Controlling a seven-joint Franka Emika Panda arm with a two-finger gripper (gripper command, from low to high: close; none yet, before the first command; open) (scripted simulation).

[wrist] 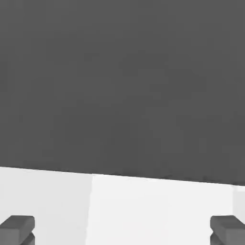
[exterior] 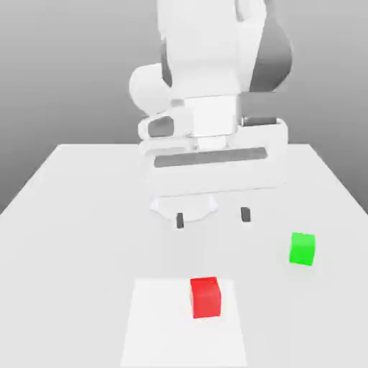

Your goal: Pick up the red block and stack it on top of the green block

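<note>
The red block (exterior: 205, 297) rests on a brighter white square patch (exterior: 158, 330) near the front of the table. To the exterior view's right and a little farther back stands the green block (exterior: 302, 249), apart from the red one. My gripper (exterior: 213, 217) hangs above the table behind both blocks, open, its two dark fingertips (exterior: 180, 221) wide apart with nothing between them. In the hand view the fingertips (wrist: 17, 228) show at the two lower corners, again far apart and empty.
The white table (exterior: 72, 215) stretches to the exterior view's left and right, with grey background behind. The bulky white arm (exterior: 215, 65) towers over the table's middle rear.
</note>
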